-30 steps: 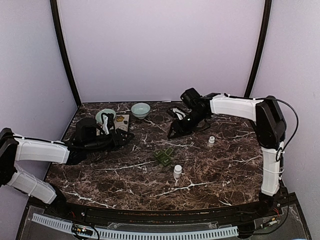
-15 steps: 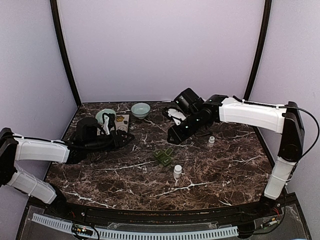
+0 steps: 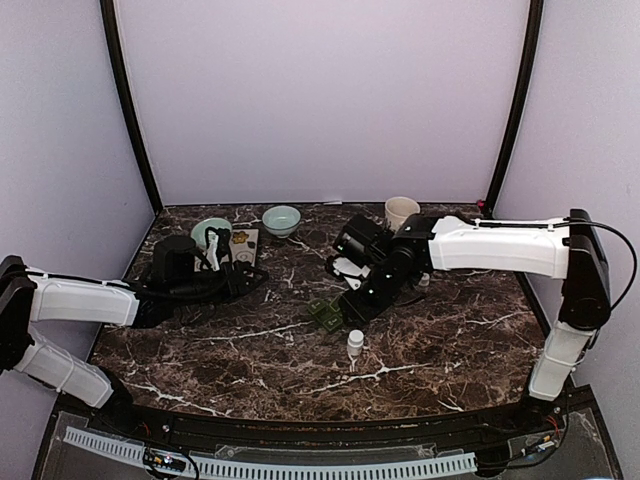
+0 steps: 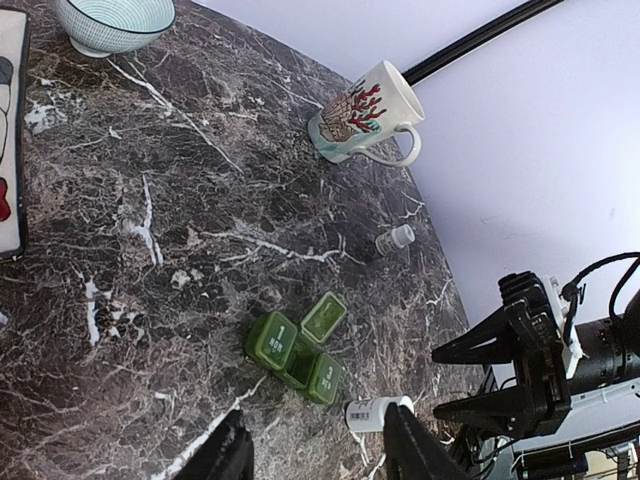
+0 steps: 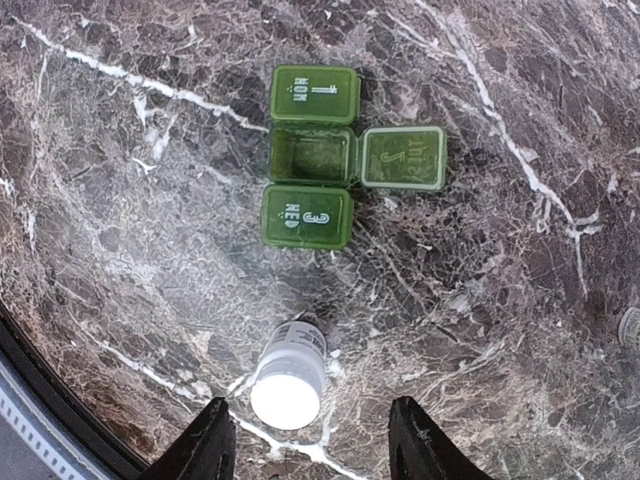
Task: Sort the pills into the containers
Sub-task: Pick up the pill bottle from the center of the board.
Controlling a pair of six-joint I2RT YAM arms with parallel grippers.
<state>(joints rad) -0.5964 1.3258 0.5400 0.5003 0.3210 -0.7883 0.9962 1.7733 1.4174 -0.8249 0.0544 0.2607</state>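
Observation:
The container [image 5: 313, 157] is a small dark green box with three compartments. Its two outer lids, marked 1 and 3, are shut; the middle one is open with its lid [image 5: 403, 158] folded out, and looks empty. It lies mid-table [image 3: 327, 313] and shows in the left wrist view [image 4: 297, 355]. A white pill bottle [image 5: 290, 372] stands just in front of it [image 3: 355, 343]. My right gripper [image 5: 312, 445] hovers open and empty over the bottle and box [image 3: 352, 303]. My left gripper [image 4: 318, 455] is open and empty, raised at the left [image 3: 250, 275]. I see no loose pills.
A cream mug [image 3: 401, 212] stands at the back right. Two pale teal bowls [image 3: 211, 232] [image 3: 281, 219] and a white card [image 3: 243, 240] with small dark and red spots are at the back left. A small capped vial [image 4: 395, 239] stands right of the box.
My right arm has swung from the back of the table forward and left, now above the green box, which uncovers the mug. The left arm has not moved.

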